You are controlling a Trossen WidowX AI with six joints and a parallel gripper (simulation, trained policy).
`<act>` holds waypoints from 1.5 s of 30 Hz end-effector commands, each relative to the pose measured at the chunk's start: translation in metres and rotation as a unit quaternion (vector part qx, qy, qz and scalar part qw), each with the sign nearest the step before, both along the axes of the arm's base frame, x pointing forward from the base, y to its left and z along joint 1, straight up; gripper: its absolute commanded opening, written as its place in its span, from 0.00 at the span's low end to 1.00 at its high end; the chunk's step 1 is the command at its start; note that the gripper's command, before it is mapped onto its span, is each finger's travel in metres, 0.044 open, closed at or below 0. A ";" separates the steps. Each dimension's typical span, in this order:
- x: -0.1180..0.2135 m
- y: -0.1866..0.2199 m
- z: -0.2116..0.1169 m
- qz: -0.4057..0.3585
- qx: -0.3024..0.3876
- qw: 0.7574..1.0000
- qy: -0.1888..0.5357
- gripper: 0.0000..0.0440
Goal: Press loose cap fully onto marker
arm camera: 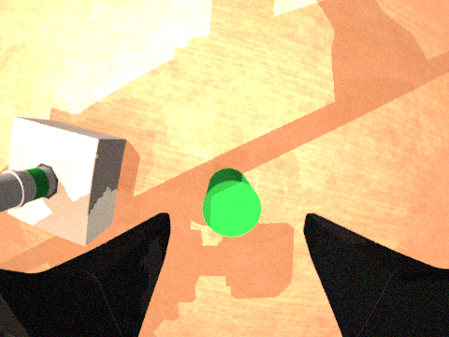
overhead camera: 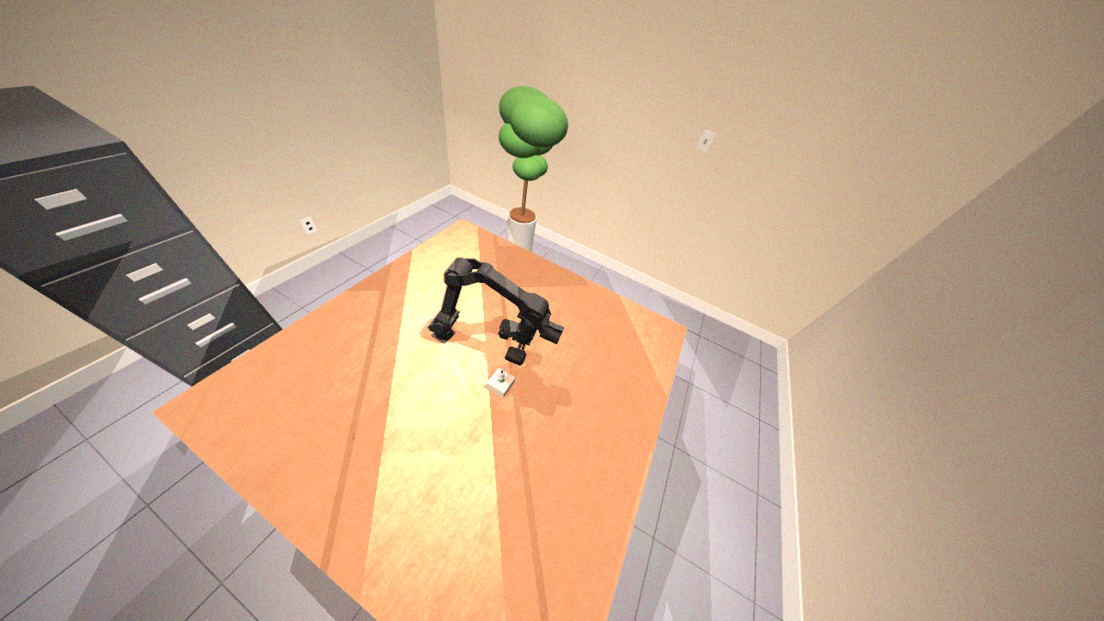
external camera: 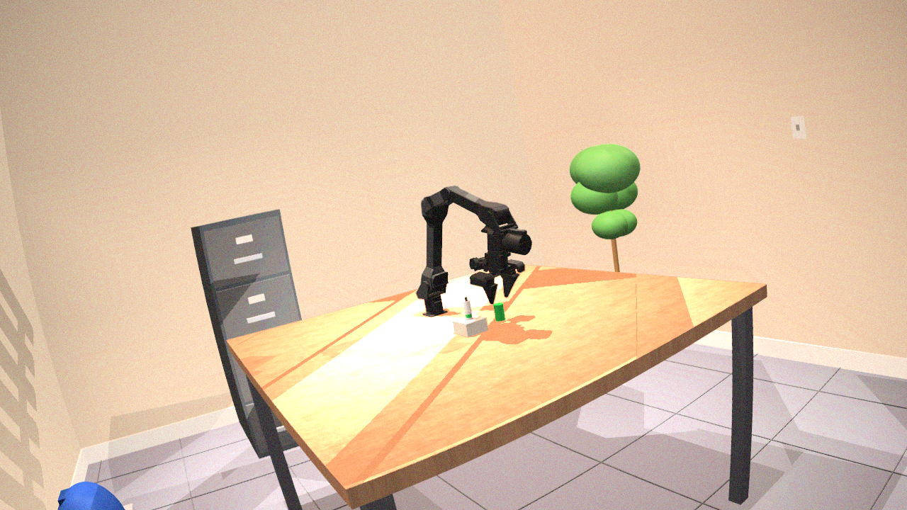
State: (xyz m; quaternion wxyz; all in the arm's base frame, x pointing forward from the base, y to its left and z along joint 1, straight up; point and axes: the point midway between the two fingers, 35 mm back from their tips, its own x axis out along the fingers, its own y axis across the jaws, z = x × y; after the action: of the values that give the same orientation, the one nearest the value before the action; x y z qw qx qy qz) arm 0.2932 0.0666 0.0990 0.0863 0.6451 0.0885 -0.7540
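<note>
a bright green, cylindrical cap [external camera: 499, 312] [arm camera: 231, 208] stands upright on the wooden desk [overhead camera: 432, 502] [external camera: 570, 329] [arm camera: 281, 70], to the right of the pale, squared holder block [overhead camera: 498, 392] [external camera: 470, 327] [arm camera: 61, 140] in the exterior view and apart from it. the slim white marker with a dark tip and a green band [overhead camera: 500, 377] [external camera: 468, 309] [arm camera: 42, 183] stands in the block, uncapped

the cap looks like light, fairly stiff plastic, smooth enough to slip or tip if one finger nudges it first. its closed end seems to face up, so it should suit a level, gentle squeeze on opposite sides around the middle, with the rim below left free for the marker

the black, six-joint arm [overhead camera: 501, 285] [external camera: 434, 241] rises from its foot, bends at a high elbow and reaches over to the right, its wrist dropping the black claw [overhead camera: 522, 348] [external camera: 499, 298] [arm camera: 238, 223] to point nearly straight down. the claw's fingers are well apart with nothing between them, and their tips hover above the cap. the wrist view puts the cap roughly midway across the gap; a straight descent before closing would seem the next need
</note>
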 end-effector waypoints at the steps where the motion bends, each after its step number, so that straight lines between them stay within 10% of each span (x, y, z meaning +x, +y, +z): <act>1: -0.003 0.001 -0.008 0.008 0.003 1.000 0.009 0.70; 18: -0.010 -0.001 -0.043 0.044 0.001 0.999 0.022 0.60; 27: -0.008 -0.002 -0.035 0.056 -0.003 0.998 0.006 0.20; 45: 0.010 -0.020 0.018 0.041 0.001 0.998 -0.045 0.14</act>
State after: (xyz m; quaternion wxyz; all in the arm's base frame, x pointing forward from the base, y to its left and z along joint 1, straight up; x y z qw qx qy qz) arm 0.3022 0.0513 0.1115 0.1207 0.6712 0.1134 -0.7225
